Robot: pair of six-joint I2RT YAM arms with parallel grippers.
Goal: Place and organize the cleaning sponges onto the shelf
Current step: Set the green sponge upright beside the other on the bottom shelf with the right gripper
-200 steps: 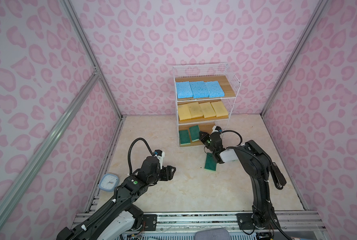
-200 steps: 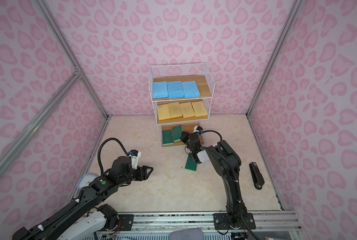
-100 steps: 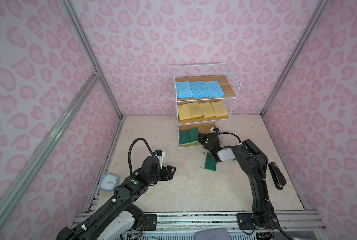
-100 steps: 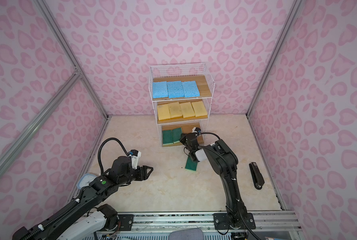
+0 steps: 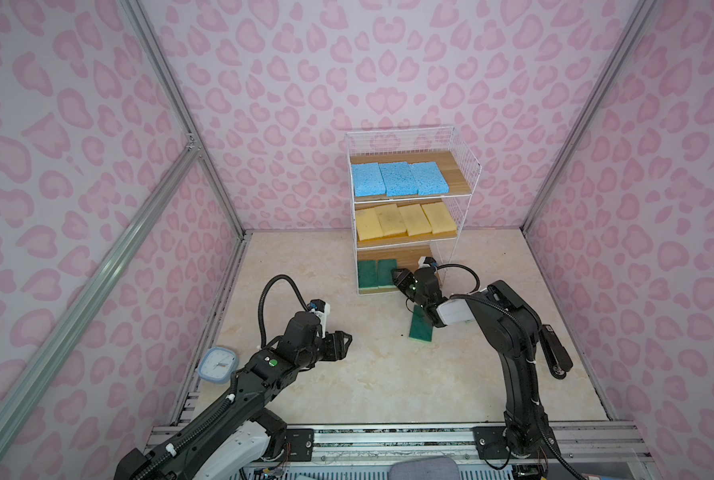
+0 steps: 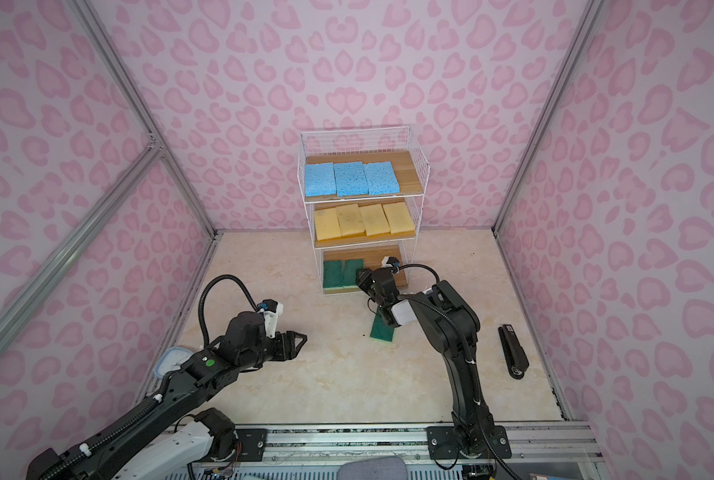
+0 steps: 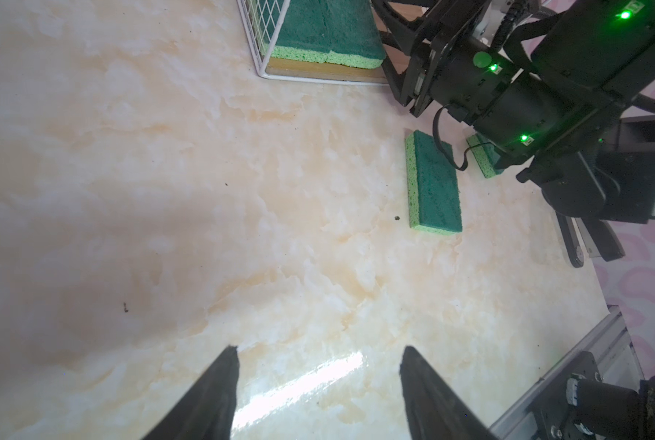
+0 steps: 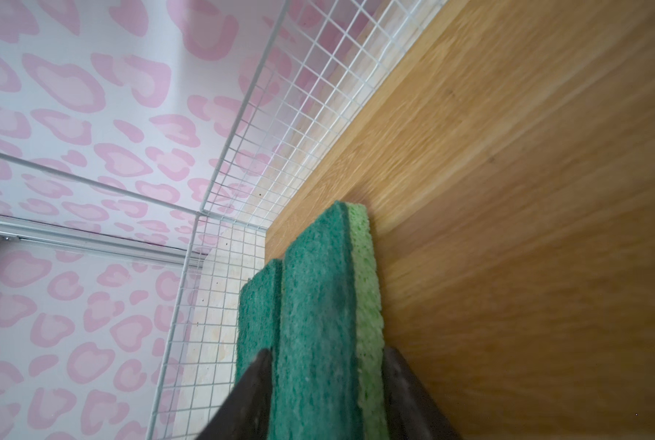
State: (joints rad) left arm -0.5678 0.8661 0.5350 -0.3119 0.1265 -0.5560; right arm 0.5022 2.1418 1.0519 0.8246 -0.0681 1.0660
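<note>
The white wire shelf (image 5: pixel 463 166) holds three blue sponges (image 5: pixel 394 178) on its top board and several yellow ones (image 5: pixel 405 220) on the middle board. Two dark green sponges lie side by side on the bottom board (image 8: pixel 508 190). My right gripper (image 8: pixel 327 349) reaches into that tier, open, its jaws flanking the unsqueezed inner green sponge (image 8: pixel 318 274). Another green sponge (image 7: pixel 434 183) lies on the floor under the right arm, and one more (image 7: pixel 484 158) is mostly hidden behind it. My left gripper (image 7: pixel 318 354) hovers open and empty over bare floor.
A small blue-rimmed clock (image 5: pixel 217 365) sits by the left wall beside the left arm. A black stapler (image 5: pixel 554 353) lies near the right wall. Pink patterned walls close three sides, and a metal rail (image 5: pixel 388 436) runs along the front.
The right gripper lowered the green sponge onto the bottom board beside the other one, and its jaws have spread apart. The left arm has not moved.
</note>
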